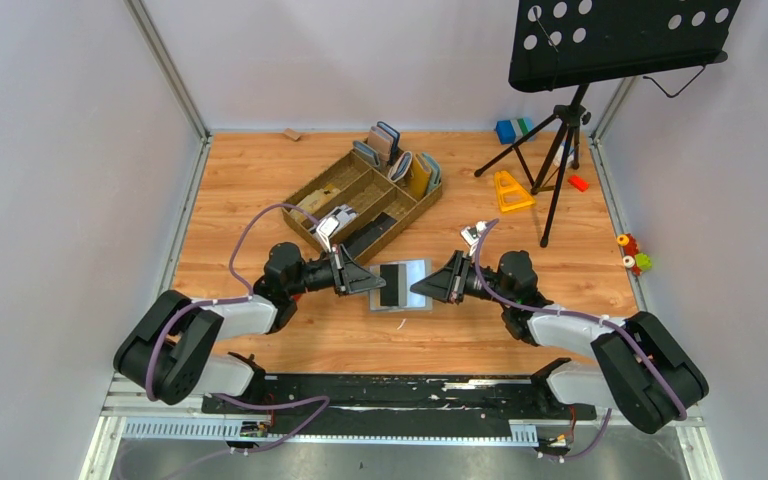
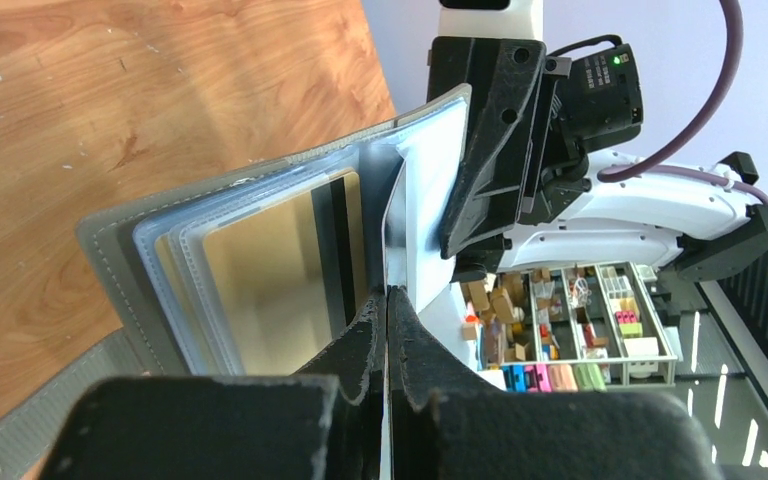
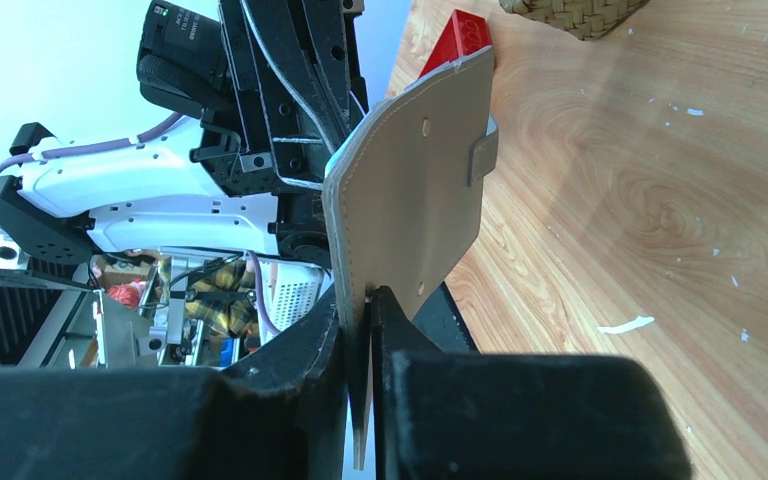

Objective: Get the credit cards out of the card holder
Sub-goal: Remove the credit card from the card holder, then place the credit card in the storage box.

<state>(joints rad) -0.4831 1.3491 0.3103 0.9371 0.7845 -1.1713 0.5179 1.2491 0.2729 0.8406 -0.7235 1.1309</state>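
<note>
You have the card holder (image 1: 400, 284) spread open between your 2 grippers, just in front of the brown tray (image 1: 352, 187). Your left gripper (image 1: 374, 282) is pinched tight on a light inner leaf. Your right gripper (image 1: 423, 288) is clamped on the grey outer cover.

The card holder (image 3: 410, 200) is matt grey and leather-like, with stitched edges. Its inner sleeves (image 2: 160, 250) are clear glossy plastic over a shiny gold card (image 2: 270, 260). The surface (image 2: 110, 100) is smooth wood grain, flecked white.
</note>
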